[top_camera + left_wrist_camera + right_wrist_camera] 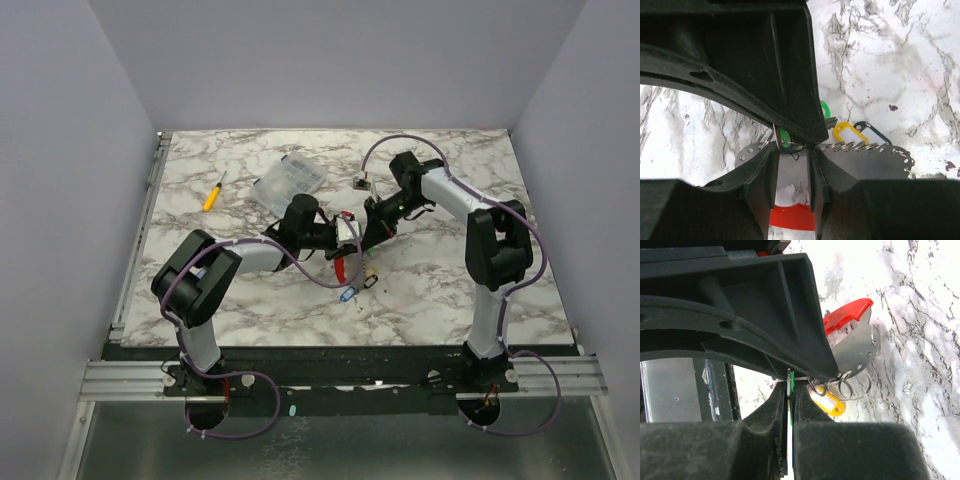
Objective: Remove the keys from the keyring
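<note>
The green-tagged key (790,392) is pinched edge-on by the right gripper (790,379), with the keyring (854,385) just beyond its tips and the left gripper (792,152) closing on the fob.

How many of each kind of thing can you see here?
Robot arms: 2
Screwdriver: 1
Clear box: 1
Keyring bunch: 1
Total: 5

Black-and-white arms (250,258), looping cables (400,137) seemingly purple.
</note>
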{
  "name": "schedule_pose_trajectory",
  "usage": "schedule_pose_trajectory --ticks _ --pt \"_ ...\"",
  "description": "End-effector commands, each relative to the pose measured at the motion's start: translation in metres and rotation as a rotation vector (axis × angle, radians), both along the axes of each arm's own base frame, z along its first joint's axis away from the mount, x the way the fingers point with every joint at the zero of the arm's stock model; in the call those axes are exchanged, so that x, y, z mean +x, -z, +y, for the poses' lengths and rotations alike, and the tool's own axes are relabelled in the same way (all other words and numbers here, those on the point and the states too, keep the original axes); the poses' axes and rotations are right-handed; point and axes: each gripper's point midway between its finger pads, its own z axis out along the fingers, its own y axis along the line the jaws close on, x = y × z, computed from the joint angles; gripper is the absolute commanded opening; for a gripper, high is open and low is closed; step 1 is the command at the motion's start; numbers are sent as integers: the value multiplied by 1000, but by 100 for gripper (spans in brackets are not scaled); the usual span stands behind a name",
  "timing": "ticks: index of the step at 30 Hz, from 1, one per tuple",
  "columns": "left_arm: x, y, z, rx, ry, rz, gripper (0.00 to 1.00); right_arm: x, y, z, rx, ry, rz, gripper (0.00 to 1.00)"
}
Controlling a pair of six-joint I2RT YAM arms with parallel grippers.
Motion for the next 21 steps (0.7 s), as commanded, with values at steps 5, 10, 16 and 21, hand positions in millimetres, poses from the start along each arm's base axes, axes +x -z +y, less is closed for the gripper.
schedule_pose_trajectory --ticks 5,10,16,21 --pt "-9 -15 -9 -60 51 -10 15 2 -11 7 37 -4 16 0" --pt "-8 -4 -2 -31 27 -24 15 5 -17 3 46 7 15 1" --pt "-5 -2 -4 -30 16 -9 14 1 -18 2 48 2 22 1" --pt "-4 -1 -4 -27 13 -5 26 -1 -16 2 49 3 28 1"
